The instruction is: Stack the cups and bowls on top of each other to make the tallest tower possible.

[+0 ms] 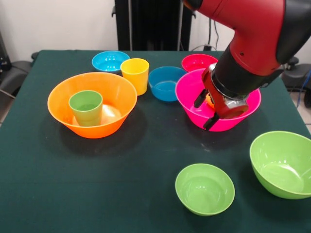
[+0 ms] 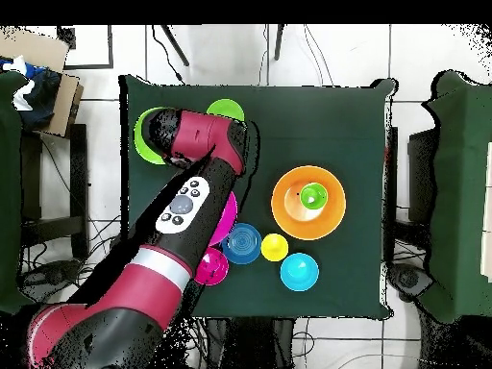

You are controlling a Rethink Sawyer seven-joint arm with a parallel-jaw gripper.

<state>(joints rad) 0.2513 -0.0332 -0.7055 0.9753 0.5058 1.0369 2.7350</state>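
Observation:
My gripper [image 1: 206,110] hangs over the large hot pink bowl [image 1: 192,94], fingers spread with pink showing between them. A bit of the orange-yellow cup [image 1: 210,100] shows in that bowl behind the gripper; the rest is hidden. The green cup [image 1: 86,108] stands upright inside the large orange bowl [image 1: 60,97]. The yellow cup [image 1: 135,75] stands behind it. The light blue bowl [image 1: 110,61], darker blue bowl [image 1: 166,83] and red-pink bowl [image 1: 198,62] sit at the back. In the overhead view my arm [image 2: 187,202] covers the gripper and most of the pink bowl [image 2: 231,213].
The small lime green bowl [image 1: 204,188] and the large lime green bowl [image 1: 282,165] sit near the front right, the large one at the table's edge. In the overhead view they lie at the top left, the large one [image 2: 146,135] partly under my arm.

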